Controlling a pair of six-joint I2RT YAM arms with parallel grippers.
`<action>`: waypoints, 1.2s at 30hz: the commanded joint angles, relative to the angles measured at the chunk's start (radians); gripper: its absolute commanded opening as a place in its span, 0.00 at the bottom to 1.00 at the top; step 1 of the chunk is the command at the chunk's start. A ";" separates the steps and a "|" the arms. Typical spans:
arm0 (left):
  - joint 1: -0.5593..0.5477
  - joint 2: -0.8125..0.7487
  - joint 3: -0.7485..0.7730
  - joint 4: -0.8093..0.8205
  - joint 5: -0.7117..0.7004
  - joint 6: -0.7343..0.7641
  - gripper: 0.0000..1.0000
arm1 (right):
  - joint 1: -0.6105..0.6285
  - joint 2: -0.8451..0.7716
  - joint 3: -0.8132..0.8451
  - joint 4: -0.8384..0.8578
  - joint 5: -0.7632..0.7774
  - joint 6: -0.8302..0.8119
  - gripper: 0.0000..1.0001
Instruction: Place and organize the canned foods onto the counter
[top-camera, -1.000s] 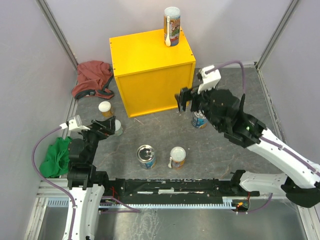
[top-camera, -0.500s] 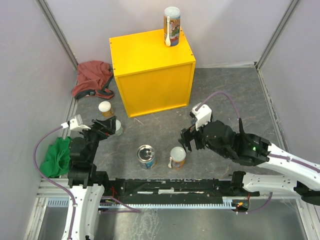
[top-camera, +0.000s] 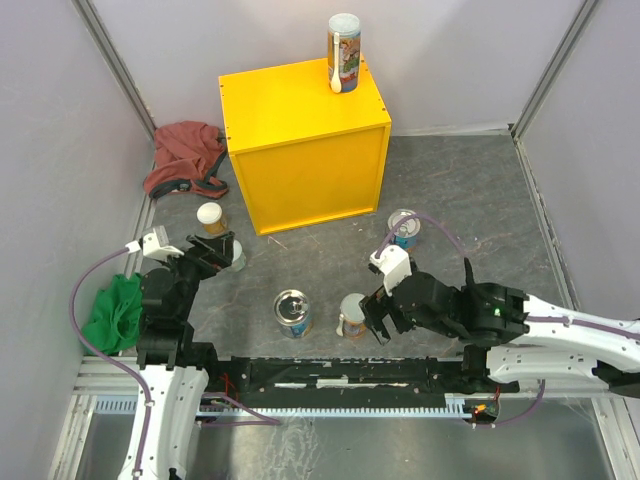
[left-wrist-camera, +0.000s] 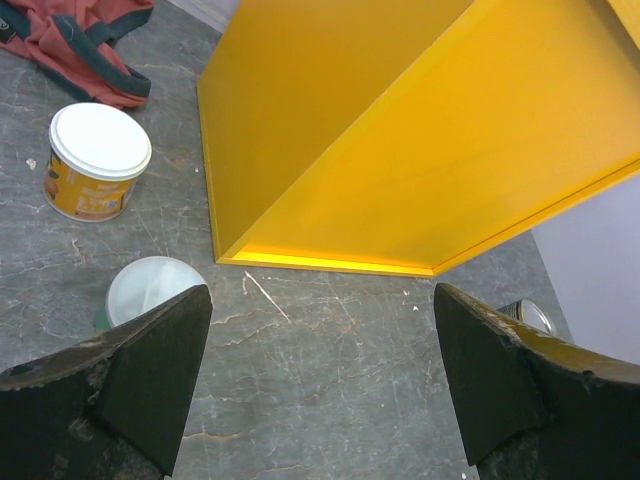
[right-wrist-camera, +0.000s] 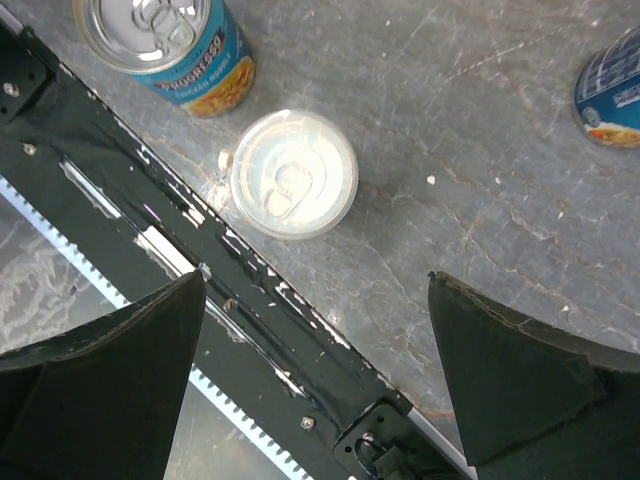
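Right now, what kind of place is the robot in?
Probably a robot practice pen, not a real kitchen: plain grey walls, a yellow box for a counter, and cans like this one on the floor.

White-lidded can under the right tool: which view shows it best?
Right wrist: the white-lidded can lies unobstructed, lid and pull tab clear. In top external, the right tool partly hides it. Left wrist misses it.

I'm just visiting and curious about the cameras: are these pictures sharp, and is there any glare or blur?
Top external view: evenly lit, sharp, soft shadows. Left wrist view: the yellow counter and white-lidded can are crisp, the near dark fingers softer. Right wrist view: light glares off the clear-lidded can and silver-topped tin; the fingers look blurred.
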 joint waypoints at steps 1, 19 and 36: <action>0.003 0.010 0.017 0.027 0.034 -0.023 0.97 | 0.033 0.007 -0.045 0.043 0.006 0.050 0.99; 0.003 0.033 0.027 -0.006 0.061 0.026 0.97 | 0.062 0.113 -0.214 0.327 0.088 0.044 0.99; -0.031 0.057 0.036 0.003 0.032 0.117 1.00 | 0.043 0.234 -0.259 0.511 0.120 -0.002 1.00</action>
